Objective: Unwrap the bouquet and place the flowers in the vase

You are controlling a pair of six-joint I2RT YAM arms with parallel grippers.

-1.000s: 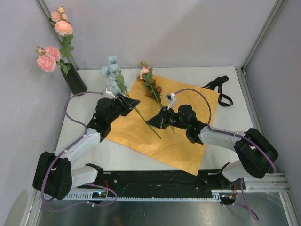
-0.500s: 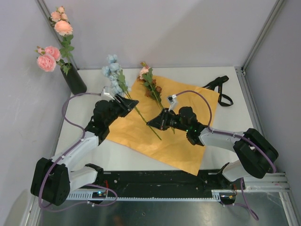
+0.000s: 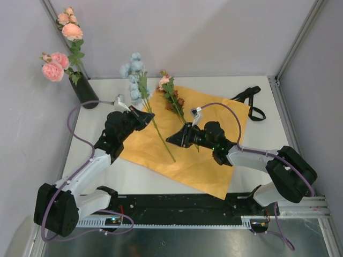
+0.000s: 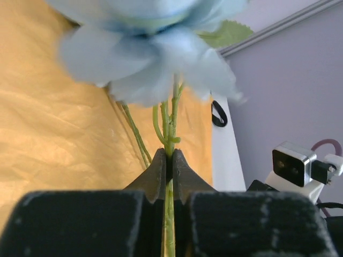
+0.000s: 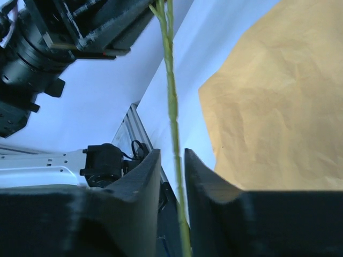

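- The left gripper [image 4: 167,160]: your jaws were pinched tight on the green stem of the blue flower [image 4: 144,59], just under its bloom.
- The right gripper [image 5: 171,160]: your jaws stood a narrow gap apart. The same stem ran through that gap, and no contact with either finger could be made out.
- From above, the blue flower slanted across the paper [image 3: 203,155], bloom toward the back wall and lower end over the sheet.
- Step in hand, as judged: the paper lay spread flat, so unwrapping looked done. You were loading stems, and only the left arm gripped this one.
- The vase [image 3: 84,88] stood at the far left corner of the table [image 3: 268,134], with pink flowers [image 3: 56,67] already in it.
- Next move, as judged: draw the right gripper clear of the stem. Then carry the flower left, tip it upright and thread its end into the slim mouth beside the pink stems.
- The brown flower [image 3: 171,96] lay on the paper's far edge, not yet placed.
- The ribbon [image 3: 251,99] lay beside the paper's far right corner.
- Writing: no brand, label or lettering could be read in any view.
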